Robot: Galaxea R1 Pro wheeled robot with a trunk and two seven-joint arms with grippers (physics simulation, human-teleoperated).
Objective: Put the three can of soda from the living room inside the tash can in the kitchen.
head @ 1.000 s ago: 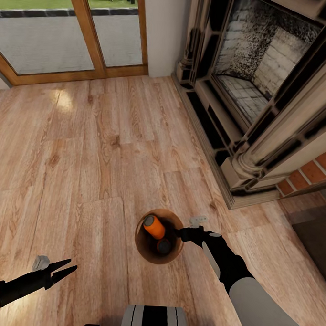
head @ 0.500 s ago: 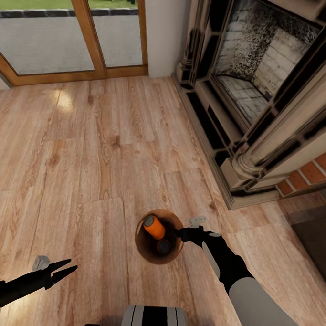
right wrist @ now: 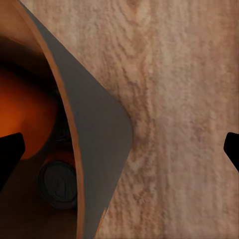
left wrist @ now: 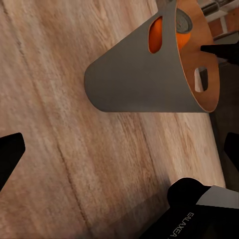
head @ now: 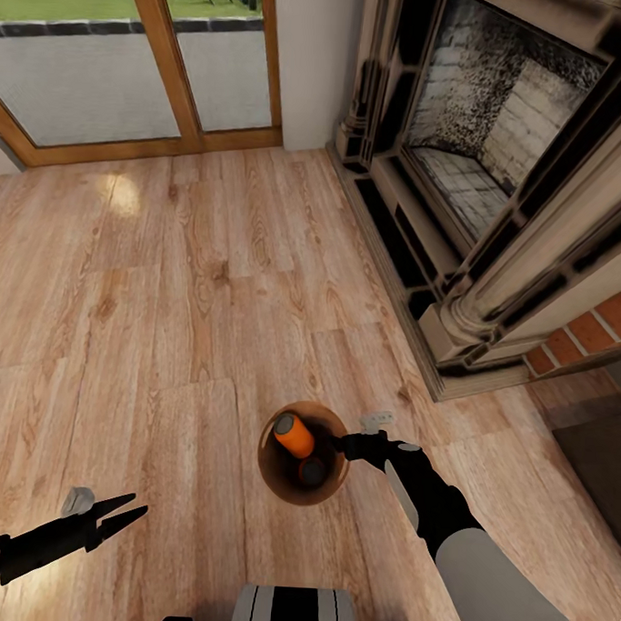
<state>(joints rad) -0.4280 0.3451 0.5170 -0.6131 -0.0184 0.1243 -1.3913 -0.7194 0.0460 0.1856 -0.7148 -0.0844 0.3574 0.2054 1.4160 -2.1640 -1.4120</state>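
Near the brick fireplace (head: 501, 147), right end effector (head: 344, 442) is open at the tapered amber bin's (head: 274, 477) rim; orange cans (head: 295, 434) inside. Left end effector (head: 132, 508) wide open, empty.

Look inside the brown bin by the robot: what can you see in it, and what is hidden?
Inside the bin, one orange can leans up, and a second can's dark top shows lower down. Whether a third lies beneath them is hidden.

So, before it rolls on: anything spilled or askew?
Nothing spilled. One orange can leans tilted inside the brown bin instead of standing; the right claw sits at the bin's rim.
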